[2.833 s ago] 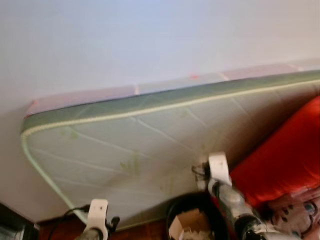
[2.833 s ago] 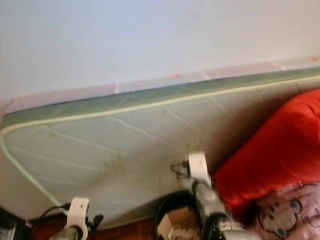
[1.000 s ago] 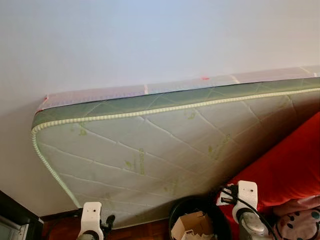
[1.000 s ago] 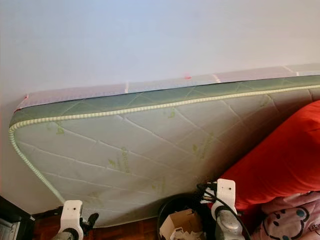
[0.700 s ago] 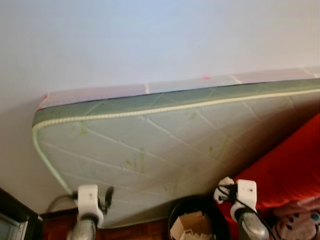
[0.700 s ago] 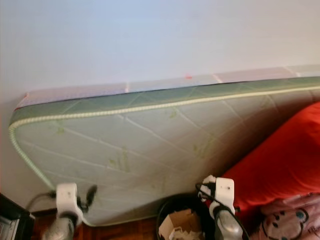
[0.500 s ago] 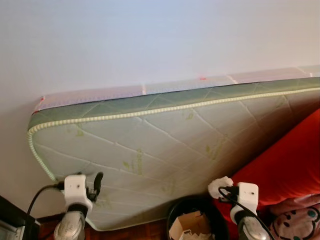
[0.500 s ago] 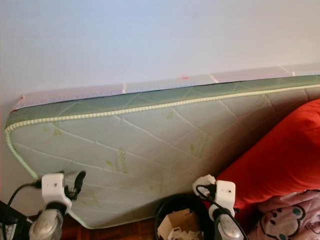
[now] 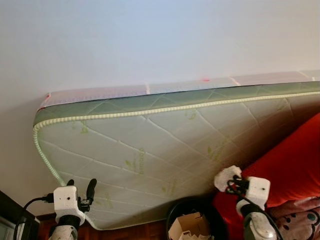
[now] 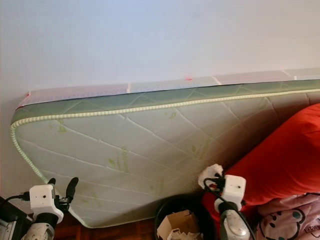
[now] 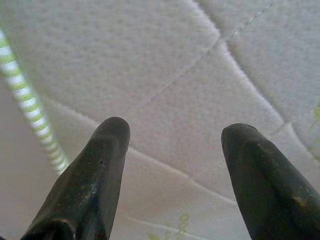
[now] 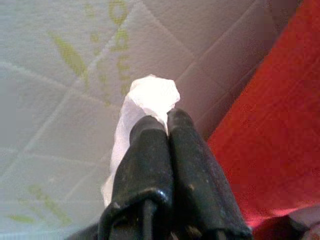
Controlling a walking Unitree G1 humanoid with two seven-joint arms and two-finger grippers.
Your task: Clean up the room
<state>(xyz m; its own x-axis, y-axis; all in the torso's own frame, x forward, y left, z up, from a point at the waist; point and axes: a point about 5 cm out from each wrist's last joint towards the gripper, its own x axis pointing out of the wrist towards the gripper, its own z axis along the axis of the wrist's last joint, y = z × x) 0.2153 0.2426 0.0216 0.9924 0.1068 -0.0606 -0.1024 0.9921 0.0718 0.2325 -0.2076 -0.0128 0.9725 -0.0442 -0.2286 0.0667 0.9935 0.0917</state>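
My right gripper (image 12: 167, 120) is shut on a crumpled white tissue (image 12: 145, 102), held up in front of the quilted mattress (image 9: 160, 150). The same tissue (image 9: 226, 177) shows in the left eye view just above a black bin (image 9: 192, 222) that holds cardboard scraps. My left gripper (image 11: 172, 135) stands open near the mattress's lower left corner, its fingers (image 9: 91, 188) pointing up with nothing between them.
The green-edged mattress leans on its side against a white wall (image 9: 150, 40). A red cushion (image 9: 285, 165) lies at the right, with a pink patterned cloth (image 9: 300, 220) below it. Dark furniture (image 9: 10, 220) stands at the lower left over a red-brown floor.
The right gripper has shifted right with the tissue. The left gripper rose and shifted left. The camera has shifted slightly.
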